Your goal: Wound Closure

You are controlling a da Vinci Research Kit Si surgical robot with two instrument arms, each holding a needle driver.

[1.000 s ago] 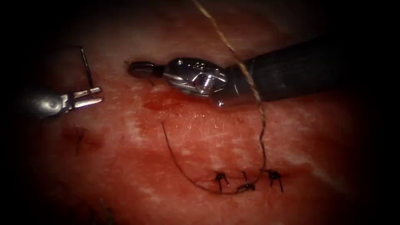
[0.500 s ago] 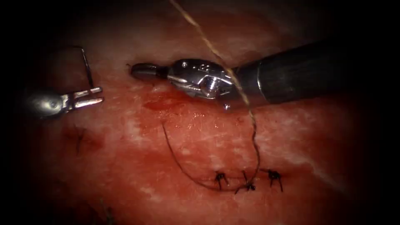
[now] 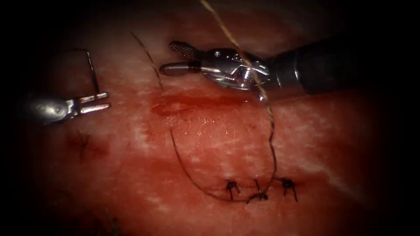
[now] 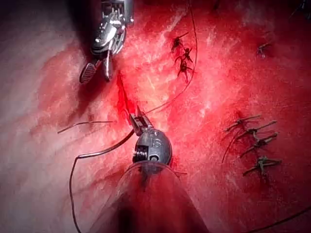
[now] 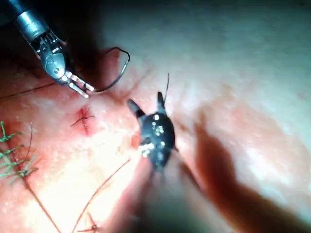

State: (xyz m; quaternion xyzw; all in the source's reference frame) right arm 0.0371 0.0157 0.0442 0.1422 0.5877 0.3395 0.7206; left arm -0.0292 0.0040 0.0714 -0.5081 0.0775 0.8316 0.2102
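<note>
At the left of the endoscope view, well left of the stitched cut, my left tool (image 3: 107, 99) is shut on the curved needle (image 3: 91, 70) near one end. The needle arcs up off the tissue (image 3: 210, 144), not in it. The same grip appears in the left wrist view (image 4: 133, 115). My right tool (image 3: 168, 57) has its jaws open and empty above the red fluid (image 3: 192, 102), as in its wrist view (image 5: 145, 99). A short thread strand (image 3: 148, 59) lies beside them. The long thread (image 3: 272, 144) crosses the right tool and runs down to the middle stitch (image 3: 259, 195).
Three knotted stitches (image 3: 232, 187) sit in a row on the cut at lower centre. A dark thread tail (image 3: 188, 172) curves from them up and left. Older stitches (image 4: 255, 143) lie off to one side in the left wrist view.
The right tool's jaws have opened and it has moved up and to the right. A short thread strand now lies free beside them. The left tool and needle have stayed put.
</note>
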